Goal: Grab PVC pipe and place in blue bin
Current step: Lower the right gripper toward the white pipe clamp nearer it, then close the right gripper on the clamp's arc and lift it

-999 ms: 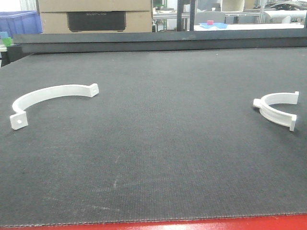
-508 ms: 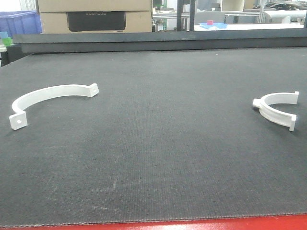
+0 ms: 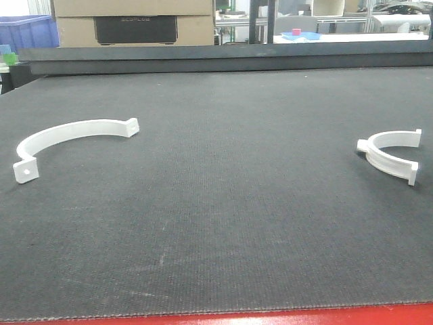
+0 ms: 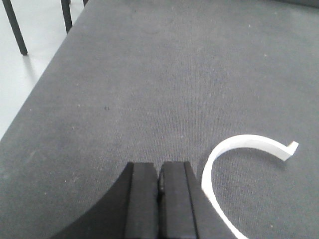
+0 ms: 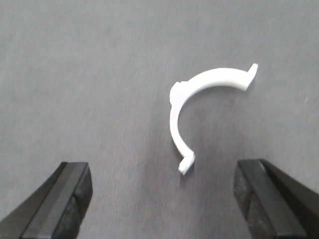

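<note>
The smaller PVC clamp-half (image 5: 214, 77) lies flat at the right of the dark mat (image 3: 216, 203). It sits ahead of the right gripper (image 5: 162, 174), slightly right of its centre line. The arc bulges left and opens right, its chord running near to far. That gripper hangs above it, jaws spread wide and holding nothing. A larger PVC clamp-half (image 3: 74, 128) lies at the left, just right of the left gripper (image 4: 159, 172), whose jaws are pressed together, empty. The right arm looks readier. The blue bin (image 3: 27, 34) stands far left, beyond the mat.
</note>
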